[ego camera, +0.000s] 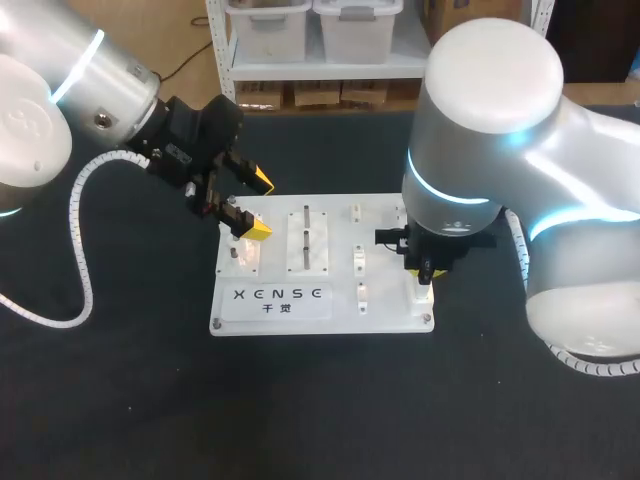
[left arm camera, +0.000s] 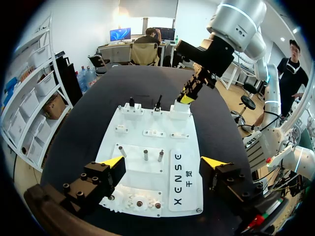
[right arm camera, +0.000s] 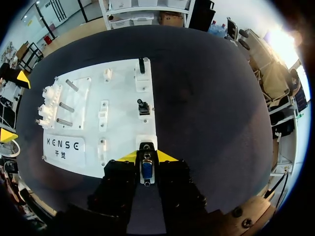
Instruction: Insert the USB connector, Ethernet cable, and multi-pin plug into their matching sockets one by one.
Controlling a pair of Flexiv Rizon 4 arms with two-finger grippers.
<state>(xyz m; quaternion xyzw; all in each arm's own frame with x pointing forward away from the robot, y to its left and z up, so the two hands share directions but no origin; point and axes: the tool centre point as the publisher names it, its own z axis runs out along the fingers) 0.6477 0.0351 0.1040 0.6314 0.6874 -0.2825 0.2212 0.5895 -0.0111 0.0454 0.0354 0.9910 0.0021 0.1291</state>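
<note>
A white board [ego camera: 385, 310] lies mid-table. My right gripper [ego camera: 424, 272] hangs over the board's right front corner. In the right wrist view it [right arm camera: 146, 157] is shut on the multi-pin plug [right arm camera: 146, 169], a small metal-shelled plug with a blue face. A white socket block [right arm camera: 146, 142] sits right ahead of the plug. Farther along that edge, two small black plugs [right arm camera: 142, 106] [right arm camera: 141, 65] stand in their white blocks. My left gripper [ego camera: 260, 205] hovers open over the board's left end, holding nothing. From the left wrist, the right gripper [left arm camera: 187, 97] is seen above the socket block [left arm camera: 179, 110].
On the board's left part stand metal pegs [right arm camera: 64, 105] and white gears [left arm camera: 140, 201], below my left gripper [left arm camera: 162, 162]. Small white clips [ego camera: 358, 258] line the middle. Black cloth [ego camera: 320, 400] covers the table around the board.
</note>
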